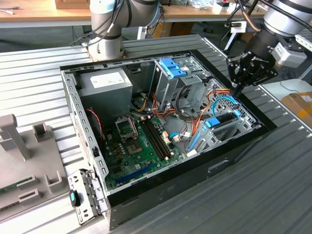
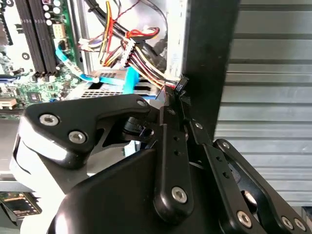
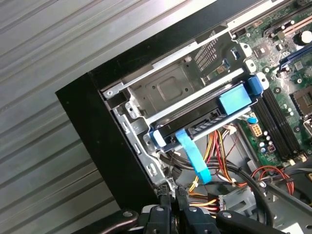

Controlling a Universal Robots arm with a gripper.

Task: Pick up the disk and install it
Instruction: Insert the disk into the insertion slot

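The end effector (image 1: 237, 89) hung with its fingers nearly closed, tips just above the open computer case's (image 1: 234, 151) rim, beside a bundle of coloured wires (image 3: 214, 146). Just past the tips, the first wrist view showed the disk (image 3: 204, 124) lying in its metal bay, blue frame along its edges. The exterior view took in the motherboard (image 1: 141, 141) and ribbed surface (image 1: 273, 195).

The open computer case (image 1: 195, 180) lies on the ribbed metal table (image 1: 273, 195). The gripper (image 1: 236, 90) hangs over the case's rim at the exterior view's right. Inside the case, near that rim, the disk (image 1: 223, 118) sits in a bay with its blue frame visible.
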